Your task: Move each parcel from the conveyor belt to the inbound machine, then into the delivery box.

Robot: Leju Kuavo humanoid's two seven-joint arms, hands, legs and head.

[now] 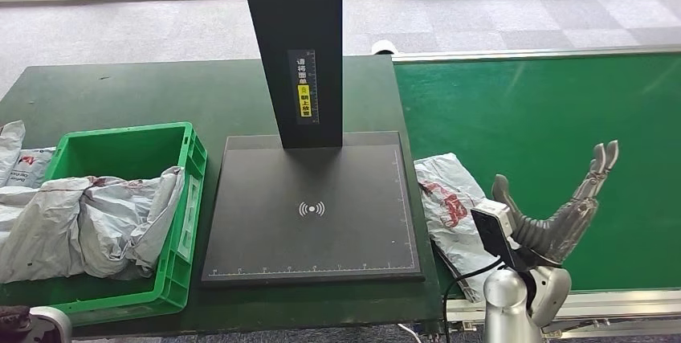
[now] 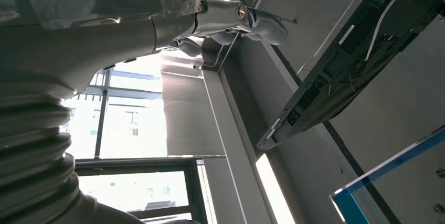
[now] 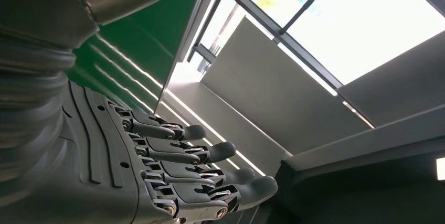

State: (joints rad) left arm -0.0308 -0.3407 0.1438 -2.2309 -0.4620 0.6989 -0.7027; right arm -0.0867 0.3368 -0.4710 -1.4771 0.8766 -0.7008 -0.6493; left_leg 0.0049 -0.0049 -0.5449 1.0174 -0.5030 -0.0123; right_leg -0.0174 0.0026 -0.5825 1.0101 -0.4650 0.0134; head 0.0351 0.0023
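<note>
A crumpled white parcel point(image 1: 446, 198) with red print lies at the left edge of the green conveyor belt point(image 1: 554, 110), partly over the table. My right hand point(image 1: 562, 216) hovers just right of it, above the belt, fingers spread and holding nothing. In the right wrist view the right hand's fingers point(image 3: 199, 153) are stretched out and empty. The inbound machine point(image 1: 313, 238) is a black flat platform with a tall black post point(image 1: 293, 46), nothing on it. The green delivery box point(image 1: 191, 198) stands left of it with grey parcels point(image 1: 88, 222) inside. My left hand point(image 2: 57, 56) shows as grey cover; its fingertips show at the top of the left wrist view.
More grey bags point(image 1: 14, 162) lie on the dark green table left of the box. The belt's metal rail point(image 1: 610, 303) runs along the near edge by my right arm. Windows and grey carpet lie beyond the table.
</note>
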